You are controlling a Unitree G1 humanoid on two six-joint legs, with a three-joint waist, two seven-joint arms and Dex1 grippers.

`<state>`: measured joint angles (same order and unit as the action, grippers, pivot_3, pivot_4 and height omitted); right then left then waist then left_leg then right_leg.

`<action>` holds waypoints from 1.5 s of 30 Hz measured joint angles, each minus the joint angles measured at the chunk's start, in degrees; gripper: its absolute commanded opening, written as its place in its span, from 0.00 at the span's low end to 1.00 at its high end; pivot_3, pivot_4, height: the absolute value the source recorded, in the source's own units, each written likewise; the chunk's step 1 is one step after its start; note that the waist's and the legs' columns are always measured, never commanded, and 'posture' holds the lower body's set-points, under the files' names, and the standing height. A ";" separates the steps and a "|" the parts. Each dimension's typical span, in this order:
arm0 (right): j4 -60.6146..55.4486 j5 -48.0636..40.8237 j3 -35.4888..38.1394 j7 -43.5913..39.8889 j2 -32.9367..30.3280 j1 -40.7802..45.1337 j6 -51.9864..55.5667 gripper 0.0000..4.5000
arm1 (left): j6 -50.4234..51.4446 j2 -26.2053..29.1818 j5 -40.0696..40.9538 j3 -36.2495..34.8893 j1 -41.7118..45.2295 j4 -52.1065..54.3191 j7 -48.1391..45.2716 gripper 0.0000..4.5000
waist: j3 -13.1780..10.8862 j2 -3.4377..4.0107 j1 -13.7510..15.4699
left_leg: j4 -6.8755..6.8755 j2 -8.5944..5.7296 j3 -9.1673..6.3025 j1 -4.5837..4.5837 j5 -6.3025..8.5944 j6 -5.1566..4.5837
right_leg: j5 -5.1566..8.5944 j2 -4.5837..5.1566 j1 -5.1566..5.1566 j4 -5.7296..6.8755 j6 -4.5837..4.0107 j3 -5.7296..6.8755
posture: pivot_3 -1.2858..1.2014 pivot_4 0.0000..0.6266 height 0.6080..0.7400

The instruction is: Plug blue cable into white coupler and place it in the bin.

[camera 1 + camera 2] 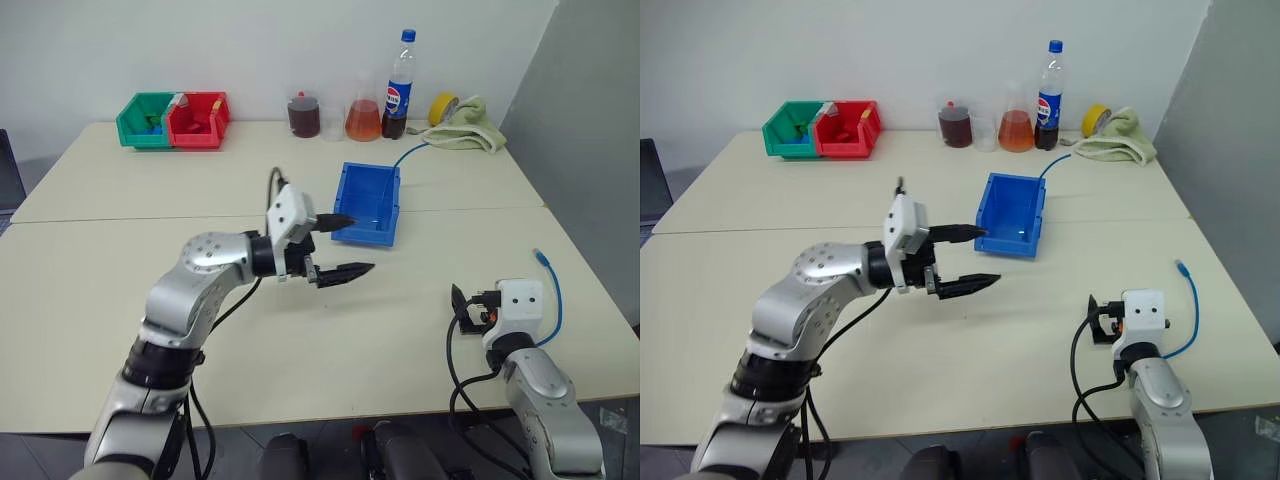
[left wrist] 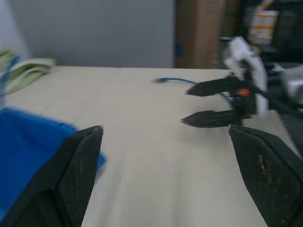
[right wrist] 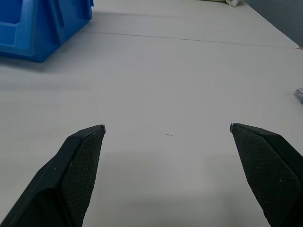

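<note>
Blue bin (image 1: 368, 205), contents unclear

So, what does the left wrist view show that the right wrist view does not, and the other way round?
Left wrist view, not the right one: the whole right pincer, open and empty; a blue cable lying on the table behind it; a pale green cloth farther off. Right wrist view, not the left one: the seam between the two tabletops. Both: the blue bin, the beige table, and the arm's own pincer, wide open with nothing between its fingers.
</note>
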<state>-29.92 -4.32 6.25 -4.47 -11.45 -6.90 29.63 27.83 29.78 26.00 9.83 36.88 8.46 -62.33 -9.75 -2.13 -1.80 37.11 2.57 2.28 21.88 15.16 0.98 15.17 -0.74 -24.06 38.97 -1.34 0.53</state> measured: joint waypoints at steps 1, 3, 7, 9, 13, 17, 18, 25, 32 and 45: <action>-0.28 0.25 0.65 -0.09 -0.62 -0.03 0.35 1.00 | -1.45 0.06 -0.58 1.25 1.16 -2.06 -2.33 0.99 | 0.00 0.00 0.02 | 0.01 0.01 0.00 0.00 0.00 0.00 | 0.00 -0.01 -0.01 0.00 0.00 0.01 | 0.52 0.24 1.00; -0.64 0.17 2.11 -0.57 -2.27 0.19 1.39 1.00 | -3.46 -0.04 -1.45 2.31 1.96 -4.70 -4.63 0.99 | 0.00 0.00 0.03 | 0.03 0.00 0.01 0.00 -0.01 0.01 | 0.00 -0.01 0.00 0.01 0.00 0.00 | 0.52 0.24 1.00; -1.24 -1.93 6.76 -3.21 -6.87 3.50 5.53 1.00 | -7.27 -0.85 -3.30 3.64 2.31 -8.52 -7.34 0.99 | -0.01 0.00 0.05 | 0.07 -0.01 0.02 0.01 -0.01 0.00 | 0.00 -0.01 0.00 0.01 0.01 -0.01 | 0.52 0.24 1.00; -0.64 -3.69 8.94 -4.89 -9.98 5.72 8.10 1.00 | -8.83 -1.16 -4.10 3.94 2.37 -9.56 -8.11 0.99 | -0.01 0.00 0.08 | 0.06 -0.01 0.01 0.01 -0.01 0.00 | 0.00 -0.01 0.00 0.01 0.01 -0.01 | 0.52 0.24 1.00; 11.17 -7.37 16.25 -10.59 -20.13 13.94 11.63 1.00 | -11.36 -3.81 -5.90 4.61 3.44 -12.69 -8.42 0.99 | -0.02 0.00 0.30 | 0.10 -0.16 0.03 0.03 -0.01 -0.03 | -0.02 -0.01 0.03 -0.01 0.03 -0.03 | 0.52 0.24 1.00; 21.97 -8.95 17.85 -14.73 -25.07 18.36 11.81 1.00 | -12.43 -5.30 -6.60 4.85 4.06 -13.83 -8.53 0.99 | -0.05 0.04 0.26 | 0.00 -0.12 0.02 0.06 -0.01 -0.05 | -0.02 -0.03 0.00 -0.05 0.02 -0.05 | 0.52 0.24 1.00; 26.50 -9.62 17.81 -16.59 -26.75 20.16 11.82 1.00 | -12.55 -5.52 -6.77 5.00 4.20 -13.84 -8.74 0.99 | -0.05 0.04 0.17 | 0.00 -0.11 0.06 0.05 -0.01 -0.05 | -0.02 -0.03 0.00 -0.05 0.02 -0.11 | 0.52 0.24 1.00; 45.91 -11.52 17.31 -24.32 -31.56 27.83 9.33 1.00 | -12.74 -5.75 -7.10 5.19 4.24 -13.80 -9.98 0.99 | -0.06 0.05 0.08 | 0.00 -0.08 0.07 0.01 -0.02 -0.05 | -0.01 -0.04 0.01 -0.03 0.02 -0.10 | 0.52 0.24 1.00; 64.64 -12.27 15.27 -32.64 -33.54 36.46 3.00 1.00 | -12.11 -5.75 -7.14 5.67 4.10 -13.41 -10.66 0.99 | -0.05 0.06 -0.05 | 0.01 -0.07 0.14 -0.01 -0.02 -0.04 | -0.02 -0.04 0.01 -0.01 0.02 -0.17 | 0.52 0.24 1.00; 77.45 -7.82 9.43 -36.89 -35.76 38.99 -5.63 1.00 | -11.68 -4.85 -7.14 5.64 3.19 -12.50 -9.75 0.99 | -0.05 0.07 0.09 | 0.05 -0.05 0.17 -0.02 -0.05 0.00 | -0.02 -0.03 0.01 0.00 0.01 -0.19 | 0.52 0.24 1.00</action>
<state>47.53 -12.13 15.69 -41.36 -47.21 32.09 24.00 16.15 24.94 18.86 15.48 40.07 -4.04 -72.07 -9.80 -2.05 -1.71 37.15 2.52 2.44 21.86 15.11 0.98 15.15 -0.77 -24.05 38.97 -1.32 0.34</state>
